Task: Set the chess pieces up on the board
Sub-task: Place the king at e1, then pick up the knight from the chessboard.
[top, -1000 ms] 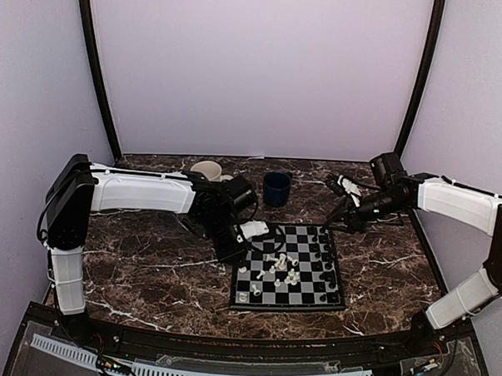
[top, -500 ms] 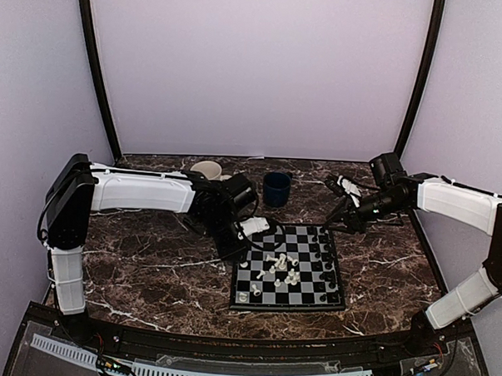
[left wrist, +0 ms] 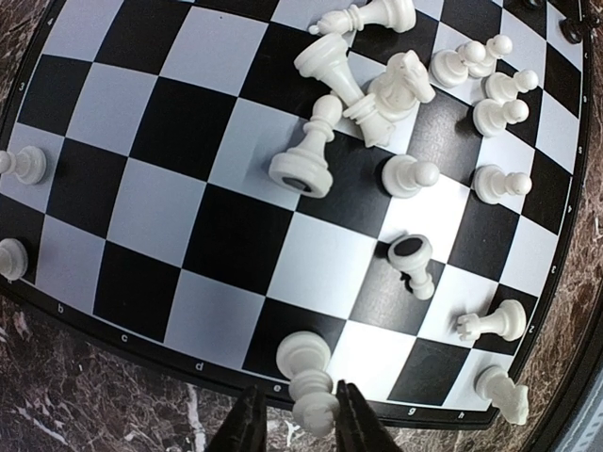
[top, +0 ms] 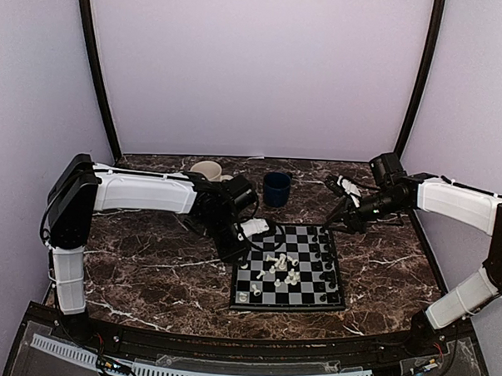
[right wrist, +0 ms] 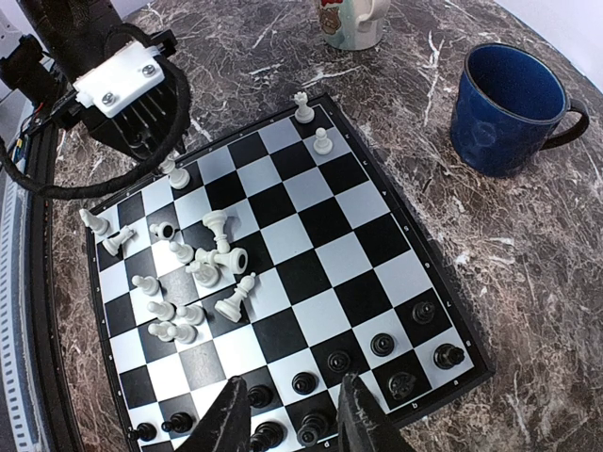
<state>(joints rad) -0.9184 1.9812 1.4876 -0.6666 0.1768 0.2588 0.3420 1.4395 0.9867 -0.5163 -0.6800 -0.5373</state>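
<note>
Chess pieces (left wrist: 303, 155) are lying mostly toppled in a white heap at the board's (left wrist: 151, 217) middle. Black ones (right wrist: 382, 344) are standing along its right edge. Left claw (left wrist: 301, 426) is straddling one upright white piece (left wrist: 306, 363) on the board's left edge row, likely seating it; pinching or loose, cannot tell. Right claw (right wrist: 294, 419) is hovering spread and empty above the black rows, probably keeping out of the way.

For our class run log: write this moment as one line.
left gripper: straddling white piece at board edge | right gripper: open, empty, by black pieces

Blue mug (right wrist: 509, 94), cream mug (right wrist: 347, 26), dark marble table (top: 147, 267)
</note>
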